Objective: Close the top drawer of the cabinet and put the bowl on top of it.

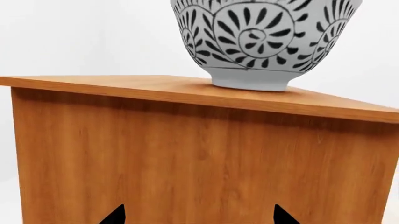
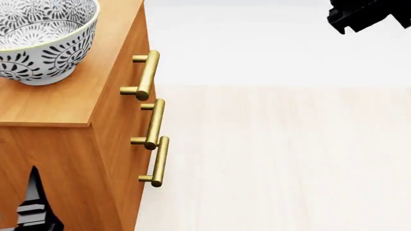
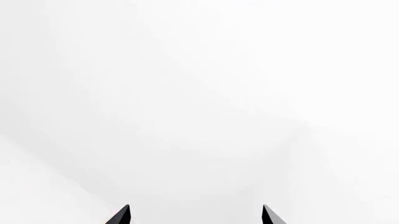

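One round white ceramic bowl with a dark grey-blue leaf pattern (image 2: 38, 41) is being seen, and one boxy orange-brown wood-grain cabinet (image 2: 61, 103) is carrying it. Three brass cylindrical bar handles are being counted on the cabinet's front: the uppermost handle (image 2: 146, 75), the middle handle (image 2: 154, 124) and the lowest handle (image 2: 160, 161). The top drawer (image 2: 125, 67) is being shown flush with the two fronts under it, so it is closed.

The bowl is being held upright on the flat top of the cabinet by its small plain white foot (image 1: 251, 82), near the top's front edge and close to its near corner. Spiral leaf motifs are being shown on the outer wall and also inside the bowl. Nothing is touching the bowl.

Two grippers are being counted. The left gripper (image 1: 198, 217) is being kept low beside the cabinet's plain side panel, under the bowl's level; its two black fingertips (image 1: 115, 216) are standing apart and nothing is being held between them. The right gripper (image 3: 195, 215) is being pointed at a blank white background, its tips also spread and empty. In the head view a black part of the right arm (image 2: 367, 13) is being seen well apart from the cabinet.
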Available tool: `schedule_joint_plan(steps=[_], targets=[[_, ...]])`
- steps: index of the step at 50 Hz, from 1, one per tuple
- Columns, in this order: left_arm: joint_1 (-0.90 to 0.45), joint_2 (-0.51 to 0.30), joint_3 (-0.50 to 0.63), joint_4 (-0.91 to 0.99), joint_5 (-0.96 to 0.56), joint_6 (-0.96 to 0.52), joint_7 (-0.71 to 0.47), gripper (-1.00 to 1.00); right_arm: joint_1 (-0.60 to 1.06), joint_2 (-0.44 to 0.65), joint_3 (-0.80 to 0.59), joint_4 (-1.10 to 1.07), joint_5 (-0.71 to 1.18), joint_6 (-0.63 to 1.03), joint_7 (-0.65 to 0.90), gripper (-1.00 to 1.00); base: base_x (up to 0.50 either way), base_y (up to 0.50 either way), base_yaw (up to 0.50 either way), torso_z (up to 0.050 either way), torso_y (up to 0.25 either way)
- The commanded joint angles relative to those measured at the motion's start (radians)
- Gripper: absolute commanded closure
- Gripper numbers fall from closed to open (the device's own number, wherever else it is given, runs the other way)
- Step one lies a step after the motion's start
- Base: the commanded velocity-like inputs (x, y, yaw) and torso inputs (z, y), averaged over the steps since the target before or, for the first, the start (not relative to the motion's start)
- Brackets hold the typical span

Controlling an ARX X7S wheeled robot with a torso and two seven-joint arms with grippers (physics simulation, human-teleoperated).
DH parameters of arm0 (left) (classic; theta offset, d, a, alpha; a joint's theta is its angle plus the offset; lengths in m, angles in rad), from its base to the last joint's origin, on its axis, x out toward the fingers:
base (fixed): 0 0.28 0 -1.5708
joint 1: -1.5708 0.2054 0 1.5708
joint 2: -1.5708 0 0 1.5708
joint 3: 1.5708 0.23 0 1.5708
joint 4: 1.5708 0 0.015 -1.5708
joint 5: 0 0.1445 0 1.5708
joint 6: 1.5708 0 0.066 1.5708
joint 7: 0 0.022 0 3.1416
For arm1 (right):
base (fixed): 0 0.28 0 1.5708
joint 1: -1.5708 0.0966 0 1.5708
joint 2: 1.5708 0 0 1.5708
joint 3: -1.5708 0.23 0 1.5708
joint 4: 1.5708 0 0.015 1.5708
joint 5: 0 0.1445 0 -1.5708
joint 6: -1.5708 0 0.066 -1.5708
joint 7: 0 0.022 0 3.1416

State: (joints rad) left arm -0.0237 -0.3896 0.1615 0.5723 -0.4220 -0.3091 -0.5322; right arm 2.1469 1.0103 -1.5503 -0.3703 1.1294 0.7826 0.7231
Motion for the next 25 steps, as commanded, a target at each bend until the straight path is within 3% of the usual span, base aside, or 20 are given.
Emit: schedule_joint_plan(steps=[1,25], targets=[[-0.007,0.002,0.017,-0.006,0.012,-0.002,-0.003,-1.0,-0.114,0.171,-0.045,-0.116,-0.019,-0.039,0.057,-1.0,0.0,0.0,0.0,0.0,0.0],[-0.008,-0.004,0.025,0.001,0.015,-0.007,-0.014,-1.0,-0.375,0.413,-0.207,-0.133,-0.12,-0.207,0.113,-1.0,0.0,0.0,0.0,0.0,0.0]])
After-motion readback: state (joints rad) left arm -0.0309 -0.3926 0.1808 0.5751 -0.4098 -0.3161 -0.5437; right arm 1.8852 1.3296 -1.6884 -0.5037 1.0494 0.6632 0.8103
